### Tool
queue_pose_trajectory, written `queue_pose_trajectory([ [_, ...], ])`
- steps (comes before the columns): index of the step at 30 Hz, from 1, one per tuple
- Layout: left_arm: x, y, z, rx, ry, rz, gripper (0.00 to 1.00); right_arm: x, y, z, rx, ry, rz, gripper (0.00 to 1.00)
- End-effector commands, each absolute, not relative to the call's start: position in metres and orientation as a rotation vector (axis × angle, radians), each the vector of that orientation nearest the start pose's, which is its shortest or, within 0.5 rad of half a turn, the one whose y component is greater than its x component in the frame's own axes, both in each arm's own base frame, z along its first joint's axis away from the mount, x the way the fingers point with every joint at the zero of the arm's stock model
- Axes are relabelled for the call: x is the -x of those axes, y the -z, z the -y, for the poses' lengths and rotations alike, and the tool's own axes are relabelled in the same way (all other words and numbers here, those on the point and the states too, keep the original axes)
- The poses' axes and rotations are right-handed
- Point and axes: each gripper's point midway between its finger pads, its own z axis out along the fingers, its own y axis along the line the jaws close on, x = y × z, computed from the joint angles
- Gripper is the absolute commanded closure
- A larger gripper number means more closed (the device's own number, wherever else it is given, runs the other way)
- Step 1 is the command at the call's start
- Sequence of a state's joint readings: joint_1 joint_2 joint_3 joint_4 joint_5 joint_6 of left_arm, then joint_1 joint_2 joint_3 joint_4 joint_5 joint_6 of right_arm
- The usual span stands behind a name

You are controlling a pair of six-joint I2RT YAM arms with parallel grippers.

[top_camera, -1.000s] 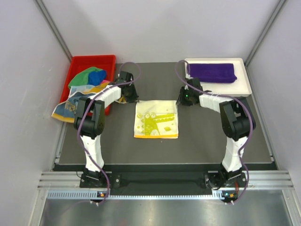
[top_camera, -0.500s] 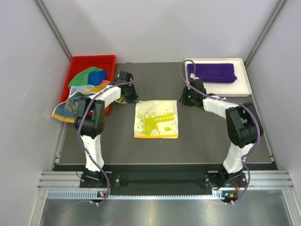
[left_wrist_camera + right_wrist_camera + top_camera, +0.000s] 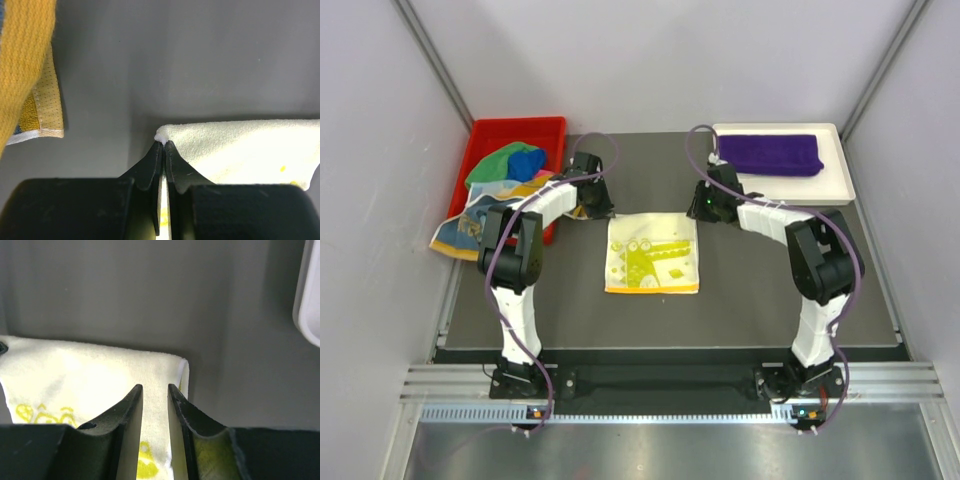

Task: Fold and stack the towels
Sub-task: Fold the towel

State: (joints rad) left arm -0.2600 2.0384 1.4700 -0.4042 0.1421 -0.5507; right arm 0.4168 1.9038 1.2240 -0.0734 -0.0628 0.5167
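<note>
Moved: right gripper (image 3: 705, 206) has shifted left, away from the white tray (image 3: 840, 176), to the far right corner of the pale yellow towel (image 3: 652, 253); we see no change in the left arm or the towel.
Left gripper (image 3: 163, 144): closed tight on the towel's far left corner, a nub of cloth pinched at the tips.
Right gripper, wrist view: jaws narrowly apart and both over the towel, just short of the far edge near the corner; not yet clamped.
Task item, location: pale yellow towel lies flat at mid table (image 3: 750, 290), print side up, between the two grippers.
Step in hand, our judgement: securing both far corners for the first fold.
How to do it well: we would close the right jaws on one layer only, right at the hem. Then lift both corners evenly and carry them toward the near edge, keeping the far edge taut so the halves align.
Count, towels: one pale yellow; one purple towel (image 3: 770, 154) folded in the tray; a green and blue bundle (image 3: 506, 163) in the red bin (image 3: 515, 124); one printed cloth (image 3: 460, 232) draped over its near left side. We cannot tell whether more lie beneath.
Count, containers: one bin, one tray.
Count, arms: two.
</note>
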Motion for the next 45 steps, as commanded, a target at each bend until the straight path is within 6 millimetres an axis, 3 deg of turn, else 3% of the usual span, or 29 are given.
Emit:
queue_pose_trajectory([
  [1,-0.47,-0.052,0.169,0.307,0.499,-2.551,0.92,-0.449,-0.072,-0.23,-0.076,-0.497,-2.347,0.73],
  [21,-0.471,-0.048,0.169,0.311,0.507,-2.556,0.92,-0.451,-0.056,-0.233,-0.071,-0.483,-2.376,0.74],
  [31,-0.474,-0.051,0.167,0.314,0.5,-2.545,0.95,-0.455,-0.055,-0.232,-0.065,-0.473,-2.376,1.0],
  [37,-0.479,-0.055,0.165,0.306,0.504,-2.525,1.0,-0.462,-0.055,-0.212,-0.099,-0.45,-2.37,1.0],
  [45,-0.488,-0.062,0.163,0.304,0.514,-2.488,0.94,-0.463,-0.052,-0.209,-0.098,-0.439,-2.376,1.0],
])
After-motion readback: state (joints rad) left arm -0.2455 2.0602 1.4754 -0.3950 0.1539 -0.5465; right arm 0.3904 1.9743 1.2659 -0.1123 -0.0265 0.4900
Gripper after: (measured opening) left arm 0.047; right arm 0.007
